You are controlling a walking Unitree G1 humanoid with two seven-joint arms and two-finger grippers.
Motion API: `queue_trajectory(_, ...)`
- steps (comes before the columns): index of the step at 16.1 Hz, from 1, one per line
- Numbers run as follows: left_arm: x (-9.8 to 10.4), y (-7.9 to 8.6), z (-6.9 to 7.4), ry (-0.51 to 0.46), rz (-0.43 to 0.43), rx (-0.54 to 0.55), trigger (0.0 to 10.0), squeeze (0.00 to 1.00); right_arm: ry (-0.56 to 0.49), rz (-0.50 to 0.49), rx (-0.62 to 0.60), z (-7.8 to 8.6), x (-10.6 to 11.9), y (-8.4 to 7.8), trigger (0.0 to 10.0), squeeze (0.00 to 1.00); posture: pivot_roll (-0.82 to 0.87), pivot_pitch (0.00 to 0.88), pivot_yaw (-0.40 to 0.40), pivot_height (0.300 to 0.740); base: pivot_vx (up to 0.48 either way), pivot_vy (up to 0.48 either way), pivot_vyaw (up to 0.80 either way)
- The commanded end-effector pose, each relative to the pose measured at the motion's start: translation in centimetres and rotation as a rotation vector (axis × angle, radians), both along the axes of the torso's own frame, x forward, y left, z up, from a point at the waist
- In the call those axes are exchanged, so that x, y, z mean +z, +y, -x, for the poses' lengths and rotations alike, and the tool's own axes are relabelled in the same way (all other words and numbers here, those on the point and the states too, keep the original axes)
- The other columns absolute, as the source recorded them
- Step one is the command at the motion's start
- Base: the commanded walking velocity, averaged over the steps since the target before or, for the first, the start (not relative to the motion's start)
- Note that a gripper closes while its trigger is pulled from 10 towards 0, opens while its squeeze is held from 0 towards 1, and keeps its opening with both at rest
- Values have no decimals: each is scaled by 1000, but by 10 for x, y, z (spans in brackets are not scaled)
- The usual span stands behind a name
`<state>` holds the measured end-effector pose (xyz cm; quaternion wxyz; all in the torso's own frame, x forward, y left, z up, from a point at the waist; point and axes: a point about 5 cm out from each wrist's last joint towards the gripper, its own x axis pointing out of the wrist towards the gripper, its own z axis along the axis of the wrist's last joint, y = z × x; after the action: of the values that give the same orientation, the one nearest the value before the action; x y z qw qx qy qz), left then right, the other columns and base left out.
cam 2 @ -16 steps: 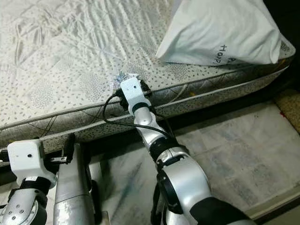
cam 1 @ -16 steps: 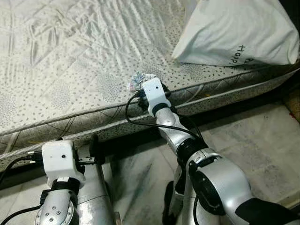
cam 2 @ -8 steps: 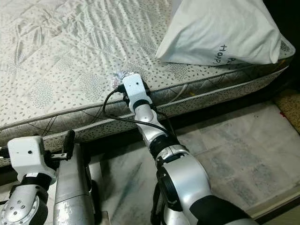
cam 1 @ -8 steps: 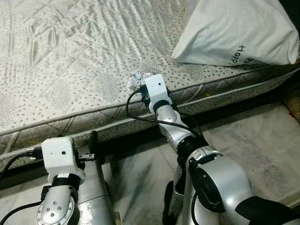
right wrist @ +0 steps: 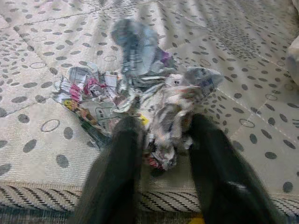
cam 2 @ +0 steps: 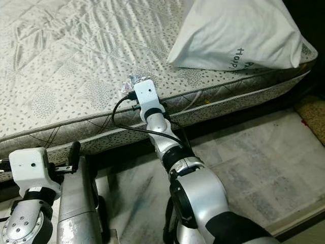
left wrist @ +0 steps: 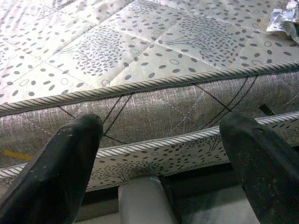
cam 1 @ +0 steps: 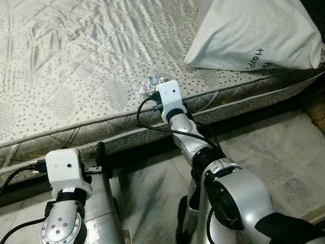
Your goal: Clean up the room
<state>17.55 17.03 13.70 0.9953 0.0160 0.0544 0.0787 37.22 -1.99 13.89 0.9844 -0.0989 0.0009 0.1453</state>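
Grey-dotted cream mattress (cam 1: pixel 76 76); silvery multicolour wrapper (right wrist: pixel 140 93); white pillow (cam 1: pixel 249 30)

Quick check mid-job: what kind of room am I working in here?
Most likely a bedroom: a quilted mattress spans the view, a white pillow lies on it, and crumpled paper litter sits near its edge.

A crumpled printed wrapper (right wrist: pixel 140 93) is pinched between the right gripper's (right wrist: pixel 163 149) two black fingers (right wrist: pixel 114 172) at the quilted, dotted mattress's (right wrist: pixel 42 135) near edge.
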Motion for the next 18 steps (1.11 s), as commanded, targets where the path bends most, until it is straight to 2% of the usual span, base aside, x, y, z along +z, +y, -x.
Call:
queue_trajectory(1,-4,0,3,21,-5,7,10000,0,0,-28,42,4,4,16,0,0,193,256,-105,480,0,0,0)
queue_trajectory(5,-6,1,-5,8,-11,-4,10000,0,-3,-32,44,2,4,10,0,0,184,218,-100,480,0,0,0)
queue_trajectory(8,-6,2,-17,-14,-26,-17,10000,0,6,-54,23,-3,4,-4,0,0,183,170,-96,480,0,0,0)
queue_trajectory(10,-4,4,-27,-42,-37,-23,10000,0,8,-76,5,-7,3,-20,0,0,177,118,-90,480,0,0,0)
queue_trajectory(14,-4,5,-54,-91,-47,-61,10000,0,-9,-126,-20,-11,0,-65,0,0,105,15,-55,480,0,0,0)
queue_trajectory(16,-8,4,-65,-104,-49,-75,10000,0,-46,-133,17,-3,-8,-87,0,0,57,0,-27,480,0,0,0)
queue_trajectory(18,-9,2,-73,-126,-48,-80,10000,0,-88,-156,17,20,-21,-109,0,0,17,0,0,480,0,0,0)
